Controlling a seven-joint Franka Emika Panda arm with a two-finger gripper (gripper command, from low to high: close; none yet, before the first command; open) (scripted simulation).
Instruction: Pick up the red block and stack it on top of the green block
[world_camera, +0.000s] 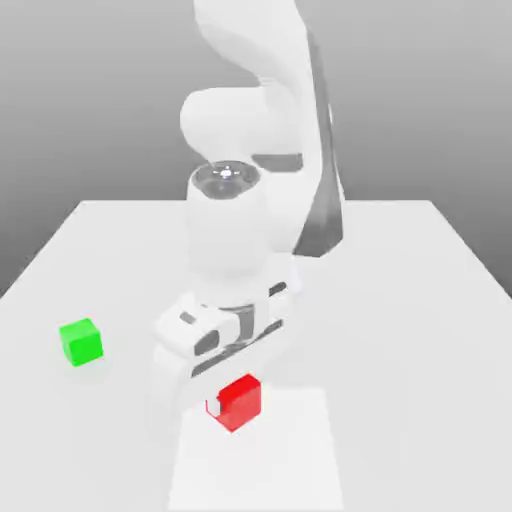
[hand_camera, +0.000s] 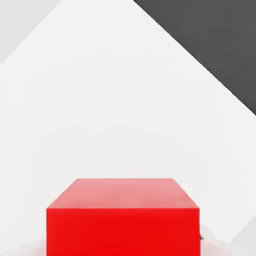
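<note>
Here, red block: partly hidden behind the gripper, low over it.
Fingers: clamped on the red block.
Green block: far left, unobstructed.

No readable text, labels, numbers or signs on anything in view.

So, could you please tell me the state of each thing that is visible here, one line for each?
red block: held in the gripper, just above the table, not stacked.
green block: on the table toward the exterior view's left, alone, nothing on top.
gripper: holding the red block; one fingertip shows beside it.
table: white, carries only the green block.
</note>
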